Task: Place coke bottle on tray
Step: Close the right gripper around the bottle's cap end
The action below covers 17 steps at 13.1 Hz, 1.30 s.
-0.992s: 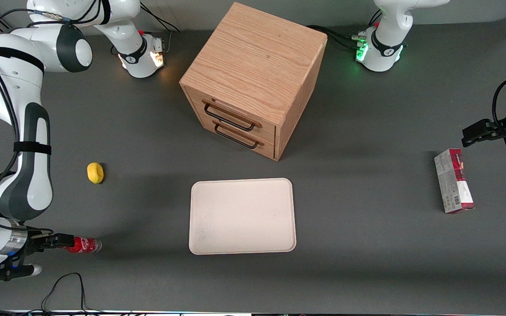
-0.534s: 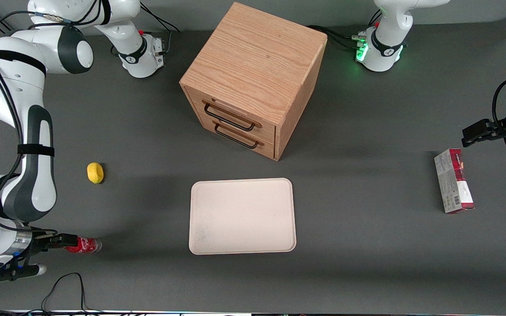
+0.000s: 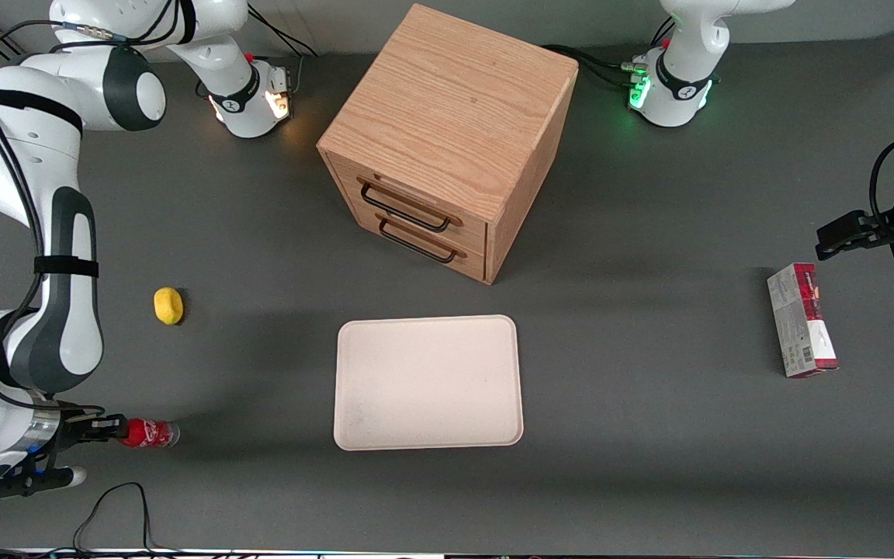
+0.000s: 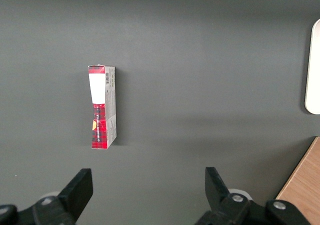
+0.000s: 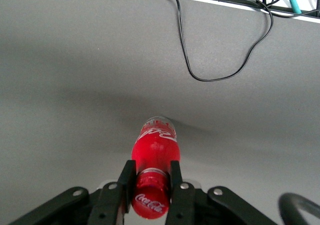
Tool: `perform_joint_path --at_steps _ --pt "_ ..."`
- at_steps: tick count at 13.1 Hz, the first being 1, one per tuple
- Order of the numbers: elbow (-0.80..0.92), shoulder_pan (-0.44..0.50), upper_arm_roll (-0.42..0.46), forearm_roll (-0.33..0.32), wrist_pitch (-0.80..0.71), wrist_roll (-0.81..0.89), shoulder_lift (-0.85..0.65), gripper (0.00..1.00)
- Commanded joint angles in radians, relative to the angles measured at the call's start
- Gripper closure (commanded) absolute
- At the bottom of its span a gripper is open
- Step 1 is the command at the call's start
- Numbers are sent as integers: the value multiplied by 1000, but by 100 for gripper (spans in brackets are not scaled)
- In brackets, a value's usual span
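grey table, hand tight around coke bottle neck

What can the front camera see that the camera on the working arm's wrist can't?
Only the front view shows the tray, the wooden drawer cabinet, the yellow lemon and the red-and-white carton. Only the right wrist view shows, up close, the fingers on either side of the bottle's neck. Both show the coke bottle standing on the grey table, with the gripper shut on it.
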Motion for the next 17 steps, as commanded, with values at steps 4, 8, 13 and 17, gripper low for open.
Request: perform_joint_path --at_steps 4,8,13,17 --pt "11 9 1 -21 -22 11 -6 100" --pt "13 25 -4 -26 -227 11 -110 100" --pt "-103 29 -4 -61 -458 -13 -381 100" --pt "-550 29 -4 -69 -323 -13 -726 100"
